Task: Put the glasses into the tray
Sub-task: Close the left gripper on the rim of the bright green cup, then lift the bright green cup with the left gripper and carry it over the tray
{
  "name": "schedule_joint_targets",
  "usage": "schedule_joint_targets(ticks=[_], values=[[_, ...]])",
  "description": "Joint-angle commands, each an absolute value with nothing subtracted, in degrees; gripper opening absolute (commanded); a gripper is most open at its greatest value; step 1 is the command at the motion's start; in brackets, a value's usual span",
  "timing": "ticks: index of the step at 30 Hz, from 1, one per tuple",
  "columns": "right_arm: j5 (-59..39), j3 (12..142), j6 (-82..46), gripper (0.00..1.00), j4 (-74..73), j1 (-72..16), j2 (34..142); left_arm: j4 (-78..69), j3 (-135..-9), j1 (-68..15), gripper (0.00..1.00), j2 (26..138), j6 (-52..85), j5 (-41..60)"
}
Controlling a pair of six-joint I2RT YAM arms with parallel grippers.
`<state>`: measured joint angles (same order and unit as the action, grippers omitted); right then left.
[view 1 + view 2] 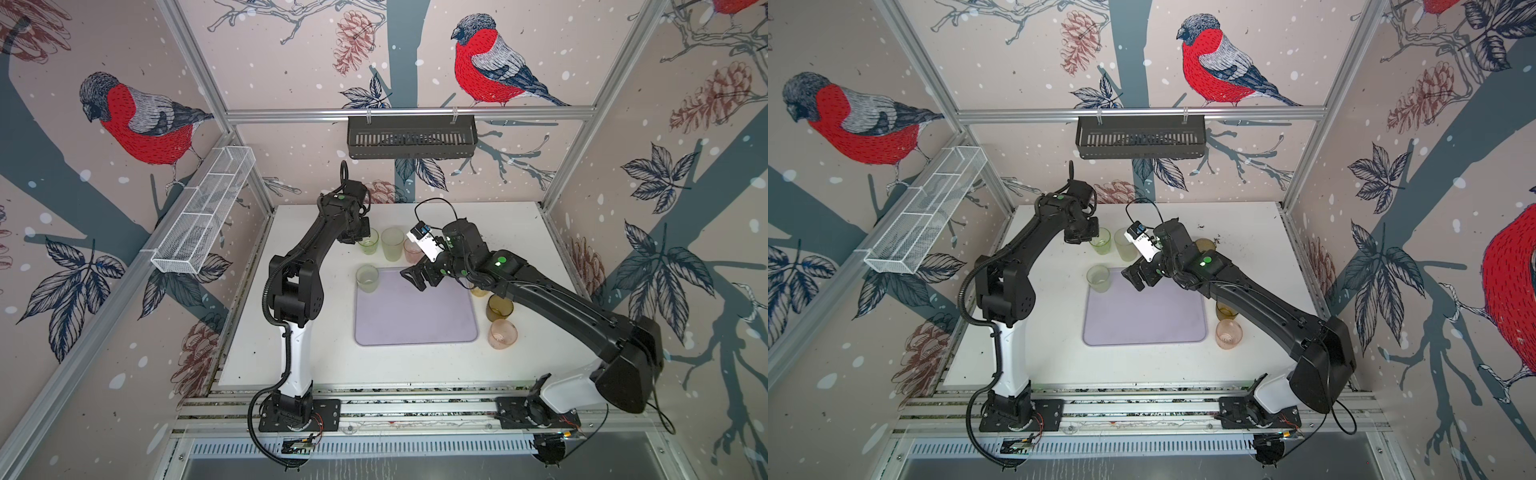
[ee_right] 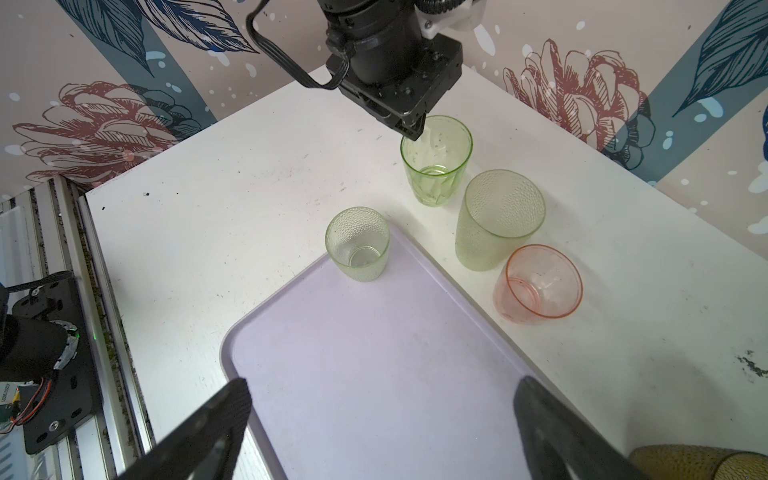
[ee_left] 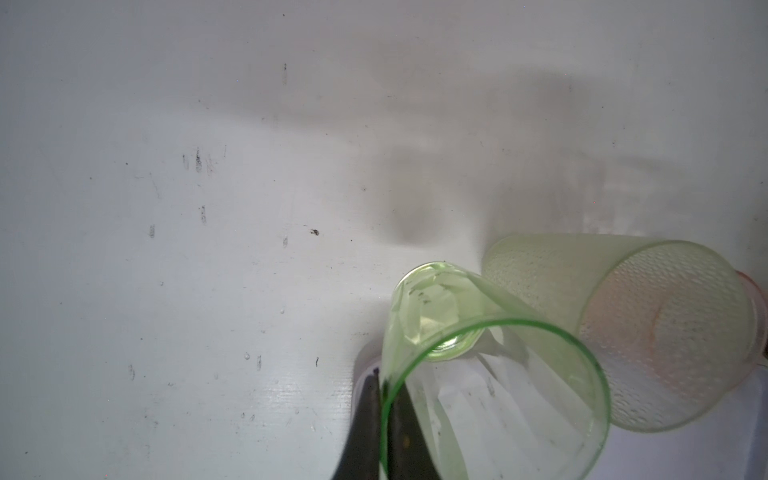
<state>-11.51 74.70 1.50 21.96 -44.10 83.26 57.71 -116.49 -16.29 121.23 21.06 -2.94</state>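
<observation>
Left end effector (image 3: 384, 399): pressed together on the rim of the clear green glass (image 3: 478, 374), one finger inside the wall and one outside. In a top view it sits at the far left of the desk (image 1: 311, 353), over that glass (image 1: 369, 242).
Clear green glass: upright in the right wrist view (image 2: 436, 162), at the left end of a far row beyond the tray. Whether its base is off the desk cannot be told.
Right end effector (image 2: 382, 386): spread wide and holding nothing, hanging over the far part of the tray (image 2: 353, 316). Both top views show it there (image 1: 415, 276).
Tray: pale lavender, flat on the middle of the desk (image 1: 415, 324).
Dimpled green glass (image 2: 358, 245): upright at the tray's far left corner (image 1: 367, 278). Whether it is fully inside the rim is unclear.
Tall frosted green glass (image 2: 494, 224): on the desk, just right of the clear green glass.
Far pink glass (image 2: 538, 282): on the desk, just right of the frosted one and near the tray's far edge.
Dark amber glass (image 1: 500, 307): on the desk, right of the tray and partly under the right arm.
Near pink glass (image 1: 502, 333): just nearer than the amber one, outside the tray.
</observation>
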Motion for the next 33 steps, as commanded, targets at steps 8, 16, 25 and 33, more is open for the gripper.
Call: schedule_joint_targets(ticks=[8, 16, 25, 33], values=[[-12.13, 74.54, 0.37, 1.0, 19.87, -44.02, 82.44, 62.24, -118.3, -16.58, 0.04, 117.01, 21.08, -4.64], [-12.04, 74.03, 0.01, 1.0, 19.2, -43.99, 81.31, 63.96, -118.65, -17.15, 0.04, 113.42, 21.36, -3.73], [-10.33, 72.47, -0.18, 1.0, 17.76, -43.94, 78.91, 66.59, -118.74, -18.87, 0.04, 109.47, 21.94, -3.6], [-9.5, 71.25, -0.68, 1.0, 17.23, -43.22, 76.96, 69.44, -118.07, -20.99, 0.04, 106.43, 22.24, -4.1]])
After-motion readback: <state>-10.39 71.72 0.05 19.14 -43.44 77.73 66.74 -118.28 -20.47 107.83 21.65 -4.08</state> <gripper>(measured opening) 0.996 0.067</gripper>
